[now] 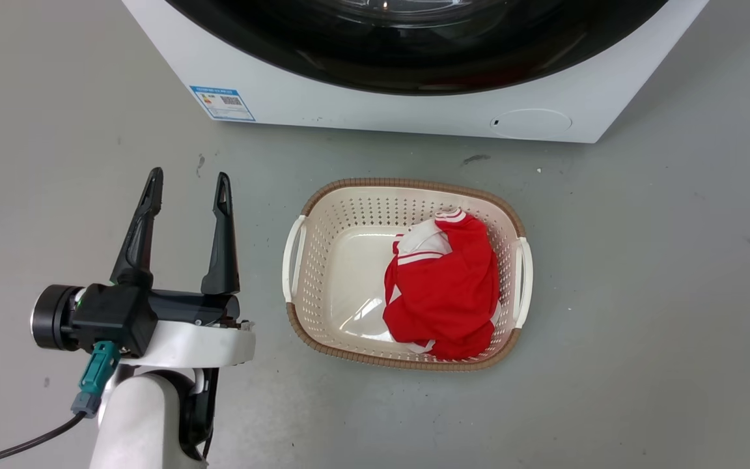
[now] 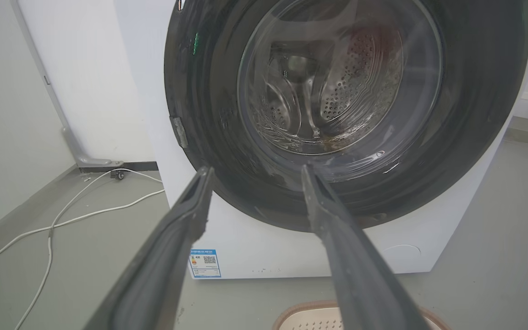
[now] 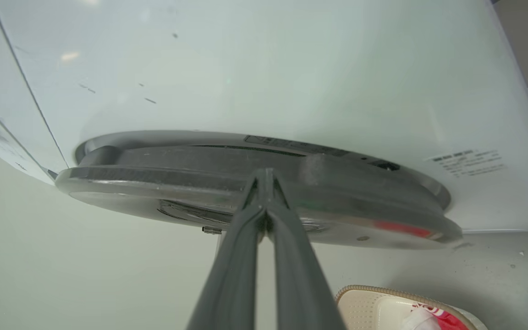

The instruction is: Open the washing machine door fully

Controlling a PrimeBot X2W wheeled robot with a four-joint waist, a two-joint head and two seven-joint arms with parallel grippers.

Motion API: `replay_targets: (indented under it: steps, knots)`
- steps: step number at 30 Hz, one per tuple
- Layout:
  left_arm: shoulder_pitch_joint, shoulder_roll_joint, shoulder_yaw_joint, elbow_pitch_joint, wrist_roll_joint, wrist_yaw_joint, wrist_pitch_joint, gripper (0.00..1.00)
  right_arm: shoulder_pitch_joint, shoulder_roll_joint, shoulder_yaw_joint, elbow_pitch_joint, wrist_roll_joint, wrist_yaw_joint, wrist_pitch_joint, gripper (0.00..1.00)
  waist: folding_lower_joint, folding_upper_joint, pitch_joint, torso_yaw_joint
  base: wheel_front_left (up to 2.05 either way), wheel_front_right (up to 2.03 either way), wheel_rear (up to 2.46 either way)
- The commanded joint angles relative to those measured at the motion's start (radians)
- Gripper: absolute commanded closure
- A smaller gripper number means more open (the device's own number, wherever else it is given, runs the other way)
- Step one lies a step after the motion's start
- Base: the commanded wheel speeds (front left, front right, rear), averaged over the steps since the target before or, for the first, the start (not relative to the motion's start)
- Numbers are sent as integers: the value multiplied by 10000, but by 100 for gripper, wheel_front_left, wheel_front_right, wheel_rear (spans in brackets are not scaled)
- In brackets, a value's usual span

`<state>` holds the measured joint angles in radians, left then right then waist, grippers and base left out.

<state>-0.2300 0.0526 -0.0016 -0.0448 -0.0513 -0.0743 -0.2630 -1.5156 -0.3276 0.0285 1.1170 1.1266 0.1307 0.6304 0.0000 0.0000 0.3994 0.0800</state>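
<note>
The washing machine stands at the top of the head view, and its glossy black door lies close against the white front. In the left wrist view the door faces me, with the steel drum seen through its glass bowl. My left gripper hovers open over the floor left of the basket, well short of the door, with nothing between its fingers. In the right wrist view the door is edge-on with a thin gap behind it. My right gripper is shut, its tips at the door's rim.
A cream laundry basket holding a red and white garment sits on the grey floor just in front of the machine. A blue sticker and a round flap mark the machine's lower front. White cables trail by the wall.
</note>
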Motion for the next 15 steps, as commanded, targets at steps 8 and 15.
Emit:
replay_targets:
  steps: [8,15]
  knots:
    - [-365,-20,-132,-163,74,-60,-26,0,-636,305,-57,207,-383,1,-467,100,0,0,617,89,0,0,0]
    - [-587,-24,-325,-201,57,-36,-26,0,-972,437,-138,382,-555,-2,-540,100,0,0,945,167,0,0,0]
